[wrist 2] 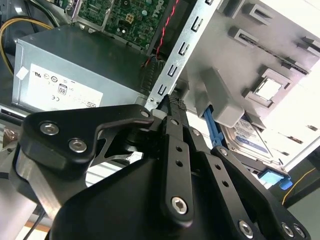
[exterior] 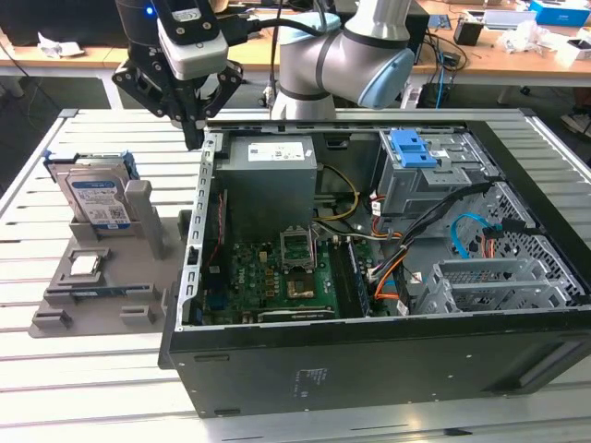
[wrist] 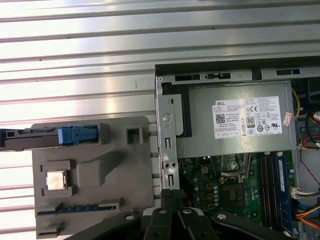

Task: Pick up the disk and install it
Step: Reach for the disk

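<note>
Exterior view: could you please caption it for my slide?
Gripper above the case wall; disk stands in the grey fixture alongside.

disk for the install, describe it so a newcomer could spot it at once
Find the open computer case; on the exterior view's left of it lies a grey holder tray. The disk stands on edge at that tray's far end, silver in a bright blue frame. Its white-and-blue label and upright pose set it apart from the small square chip lying flat nearby.

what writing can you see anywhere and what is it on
White label on the power supply box: "DELL" and "80", fine print too small to quote.
Blue-and-white label on the disk: barcode, text too small to read.
Circuit board: markings too small to read.
</note>
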